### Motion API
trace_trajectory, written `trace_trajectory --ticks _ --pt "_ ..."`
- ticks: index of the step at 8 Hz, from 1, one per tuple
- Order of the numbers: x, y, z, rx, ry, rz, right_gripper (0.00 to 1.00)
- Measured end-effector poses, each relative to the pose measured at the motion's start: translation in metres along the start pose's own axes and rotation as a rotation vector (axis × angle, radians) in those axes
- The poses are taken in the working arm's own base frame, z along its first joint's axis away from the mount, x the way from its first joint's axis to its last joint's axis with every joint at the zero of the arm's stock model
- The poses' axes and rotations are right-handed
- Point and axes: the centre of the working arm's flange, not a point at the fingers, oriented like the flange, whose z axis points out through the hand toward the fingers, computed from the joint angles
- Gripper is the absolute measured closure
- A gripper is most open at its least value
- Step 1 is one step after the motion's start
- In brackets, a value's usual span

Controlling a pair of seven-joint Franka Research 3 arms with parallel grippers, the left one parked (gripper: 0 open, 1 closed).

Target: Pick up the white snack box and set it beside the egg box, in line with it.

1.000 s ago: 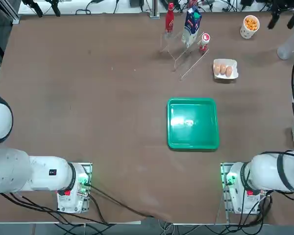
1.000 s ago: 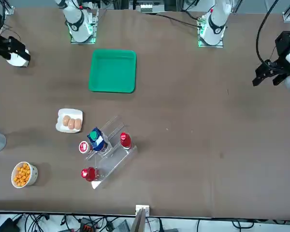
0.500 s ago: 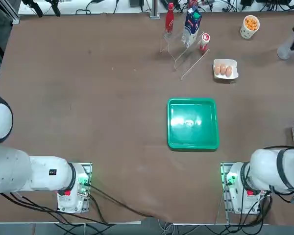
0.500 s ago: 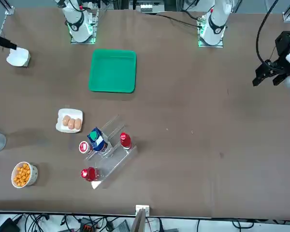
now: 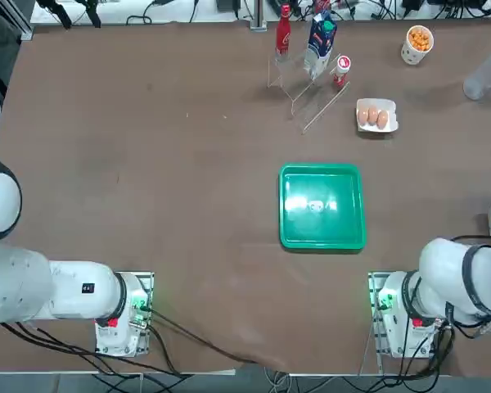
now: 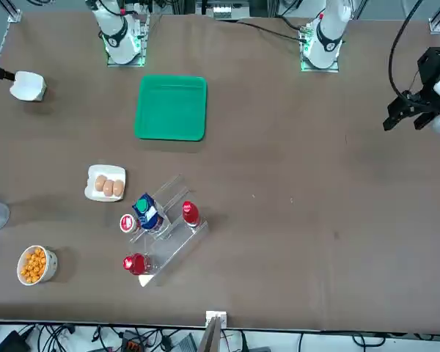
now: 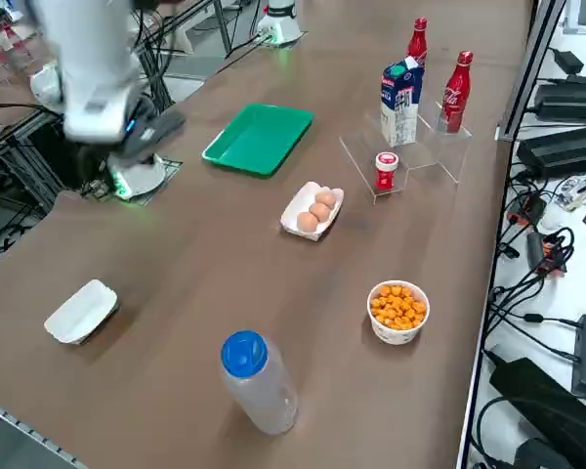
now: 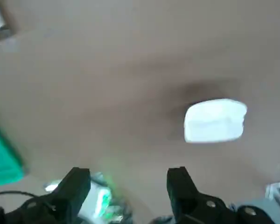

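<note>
With fingers apart and empty, the right gripper (image 8: 126, 186) should descend squarely over the white snack box (image 7: 80, 311) (near the table's right edge, well apart from the egg box (image 7: 313, 210)).

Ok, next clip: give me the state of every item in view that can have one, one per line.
Plain white clamshell snack box: closed, lying flat on the table, not gripped.
White egg tray: uncovered, three brown eggs showing.
Green plastic tray: nothing in it.
Round white cup: full of orange snacks.
Clear bottle with blue cap: upright, capped.
Right gripper: open, holding nothing, above the table, apart from the snack box.
</note>
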Motion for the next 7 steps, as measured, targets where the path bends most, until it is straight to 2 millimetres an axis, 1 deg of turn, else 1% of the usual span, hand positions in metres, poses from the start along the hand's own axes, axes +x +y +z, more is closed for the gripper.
trace_trajectory --ticks 1,3,4,6,7 --pt "-0.003 0.026 0.041 0.009 0.036 -0.009 0.0" --pt "-0.017 0.053 0.117 0.022 0.082 -0.044 0.0" --pt "-0.026 0.066 0.15 0.033 0.094 -0.061 0.0" --pt "-0.042 0.101 0.203 0.049 0.124 -0.082 0.01" --pt "-0.044 0.11 0.225 0.04 0.154 -0.081 0.03"
